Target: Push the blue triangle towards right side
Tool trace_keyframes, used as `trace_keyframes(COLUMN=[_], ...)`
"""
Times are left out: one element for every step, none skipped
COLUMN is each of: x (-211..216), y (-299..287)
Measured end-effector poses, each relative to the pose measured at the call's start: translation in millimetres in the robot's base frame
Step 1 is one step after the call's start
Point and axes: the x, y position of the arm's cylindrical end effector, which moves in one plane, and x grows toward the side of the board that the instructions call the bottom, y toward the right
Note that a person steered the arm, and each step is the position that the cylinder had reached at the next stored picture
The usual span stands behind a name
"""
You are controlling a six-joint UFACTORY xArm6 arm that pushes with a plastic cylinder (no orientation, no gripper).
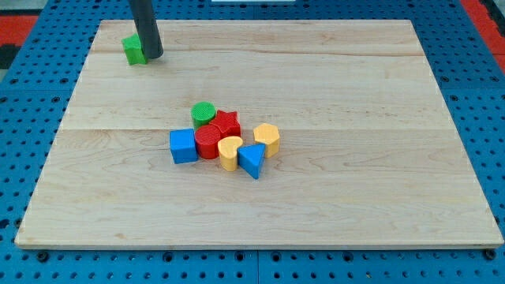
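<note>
The blue triangle point(252, 160) lies at the lower right of a cluster near the board's middle. It touches a yellow heart-like block point(230, 152) on its left and sits just below a yellow block point(267, 140). My tip point(153, 56) is far away at the view's top left, touching the right side of a small green block point(133, 50). The rod rises out of the top of the view.
The cluster also holds a blue cube point(183, 146), a red cylinder point(208, 143), a red star-like block point(227, 125) and a green cylinder point(203, 113). The wooden board point(355, 118) rests on a blue perforated table.
</note>
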Motion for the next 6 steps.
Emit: trace_keyframes(x=[5,4,7,15,42,74], y=[26,26,29,33,52,44])
